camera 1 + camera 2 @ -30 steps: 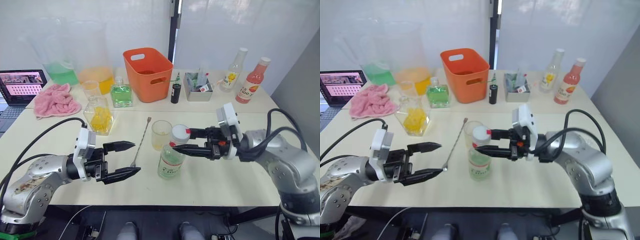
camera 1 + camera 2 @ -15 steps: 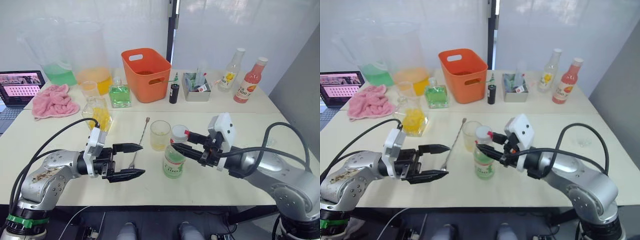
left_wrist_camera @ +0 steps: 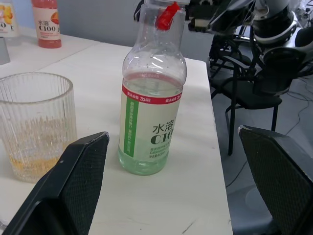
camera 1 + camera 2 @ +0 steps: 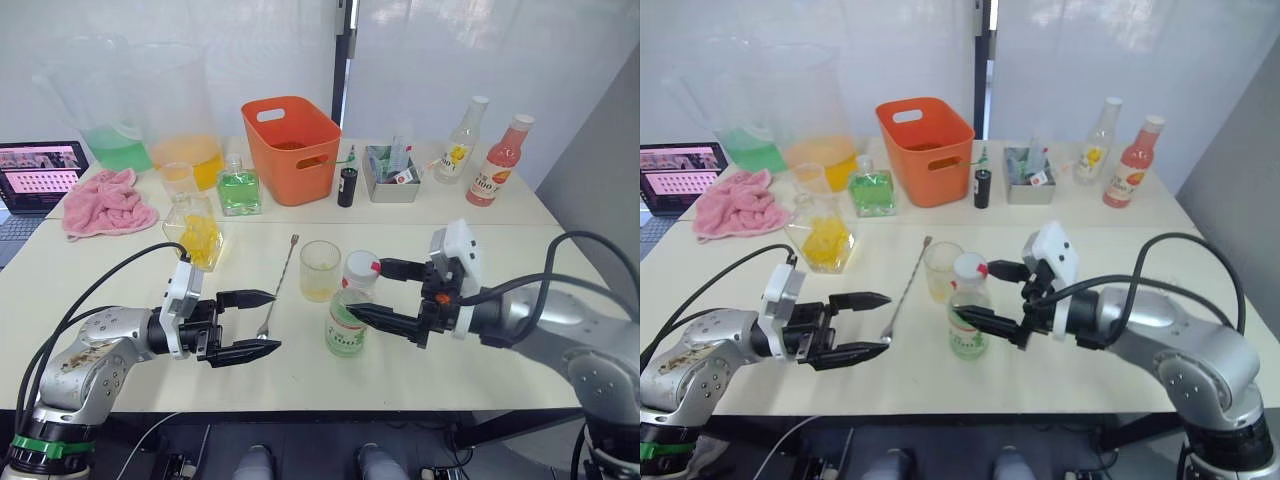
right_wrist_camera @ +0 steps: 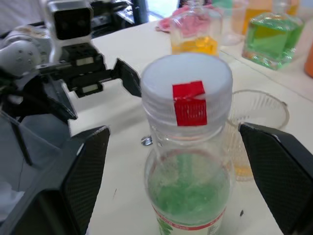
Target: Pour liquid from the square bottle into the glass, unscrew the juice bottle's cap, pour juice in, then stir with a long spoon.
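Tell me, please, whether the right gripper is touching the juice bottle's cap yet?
Apart. In the right wrist view the cap stands between the right gripper's open fingers, with clear table showing on both sides.

The juice bottle (image 4: 346,322) stands upright near the table's front edge, its white cap (image 4: 360,268) on and marked with a red tag. The ribbed glass (image 4: 321,270), holding a little yellowish liquid, stands just beside it at eleven o'clock. The long spoon (image 4: 281,285) lies flat at the glass's nine o'clock.
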Tool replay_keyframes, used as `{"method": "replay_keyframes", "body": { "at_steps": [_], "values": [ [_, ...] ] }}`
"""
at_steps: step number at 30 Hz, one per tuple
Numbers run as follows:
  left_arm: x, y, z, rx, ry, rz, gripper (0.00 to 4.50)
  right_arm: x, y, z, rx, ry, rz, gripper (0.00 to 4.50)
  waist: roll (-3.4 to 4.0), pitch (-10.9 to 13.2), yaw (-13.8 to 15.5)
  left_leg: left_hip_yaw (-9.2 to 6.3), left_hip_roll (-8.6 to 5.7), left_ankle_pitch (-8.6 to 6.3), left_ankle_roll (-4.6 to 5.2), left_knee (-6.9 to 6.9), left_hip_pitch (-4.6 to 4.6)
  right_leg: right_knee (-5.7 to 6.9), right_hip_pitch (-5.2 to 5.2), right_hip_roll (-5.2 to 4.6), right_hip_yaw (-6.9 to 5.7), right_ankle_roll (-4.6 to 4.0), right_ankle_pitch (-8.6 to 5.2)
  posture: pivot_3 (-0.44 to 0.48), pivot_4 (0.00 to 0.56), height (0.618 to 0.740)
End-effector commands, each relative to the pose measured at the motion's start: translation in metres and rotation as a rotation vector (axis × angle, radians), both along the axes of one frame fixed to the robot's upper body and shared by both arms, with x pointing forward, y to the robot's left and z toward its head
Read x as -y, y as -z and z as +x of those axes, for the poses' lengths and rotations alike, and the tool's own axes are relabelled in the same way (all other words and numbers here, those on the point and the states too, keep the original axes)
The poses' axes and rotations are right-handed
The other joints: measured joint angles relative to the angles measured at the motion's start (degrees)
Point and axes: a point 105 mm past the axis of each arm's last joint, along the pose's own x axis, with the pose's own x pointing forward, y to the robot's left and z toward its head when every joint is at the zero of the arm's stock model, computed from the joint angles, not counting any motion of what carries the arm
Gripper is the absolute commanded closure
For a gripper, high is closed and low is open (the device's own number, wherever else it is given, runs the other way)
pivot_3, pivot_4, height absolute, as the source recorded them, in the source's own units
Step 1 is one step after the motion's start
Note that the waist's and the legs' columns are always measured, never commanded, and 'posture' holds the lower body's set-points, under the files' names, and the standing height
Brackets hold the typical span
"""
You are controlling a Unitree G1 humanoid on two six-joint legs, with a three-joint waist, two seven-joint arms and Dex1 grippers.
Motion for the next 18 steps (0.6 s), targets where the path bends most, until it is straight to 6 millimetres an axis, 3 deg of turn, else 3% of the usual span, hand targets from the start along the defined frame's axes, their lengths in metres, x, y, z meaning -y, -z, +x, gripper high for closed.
{"method": "replay_keyframes", "body": {
  "at_steps": [1, 8, 16, 18],
  "values": [
    [0.002, -0.012, -0.008, 0.058, -0.010, -0.001, 0.00, 0.006, -0.006, 0.007, 0.089, -0.128, -0.053, 0.05, 0.00, 0.0, 0.1, 0.01, 0.00, 0.00, 0.00, -0.01, 0.00, -0.02, 0.01, -0.01, 0.00, 0.00, 0.00, 0.000, 0.150, 0.725],
    [0.001, -0.016, -0.013, 0.065, -0.042, 0.002, 0.00, 0.007, -0.006, 0.021, 0.131, -0.296, -0.091, 0.05, 0.01, 0.0, 0.2, 0.00, 0.00, 0.00, 0.00, -0.01, -0.02, -0.03, -0.01, 0.02, 0.00, 0.02, 0.01, 0.000, 0.150, 0.725],
    [-0.001, -0.017, -0.018, 0.064, -0.091, 0.003, 0.00, -0.007, -0.013, 0.028, 0.131, -0.417, -0.076, 0.05, 0.02, 0.0, 0.2, -0.02, 0.04, 0.00, 0.00, -0.02, -0.01, 0.01, -0.02, 0.08, 0.00, 0.03, 0.02, 0.000, 0.150, 0.725],
    [-0.002, -0.018, -0.019, 0.059, -0.098, -0.001, 0.00, -0.012, -0.014, 0.030, 0.133, -0.424, -0.070, 0.60, 0.02, 0.0, 0.2, -0.01, 0.04, 0.00, -0.01, -0.02, -0.01, 0.01, -0.02, 0.08, 0.00, 0.02, 0.02, 0.000, 0.150, 0.725]
  ]
}}
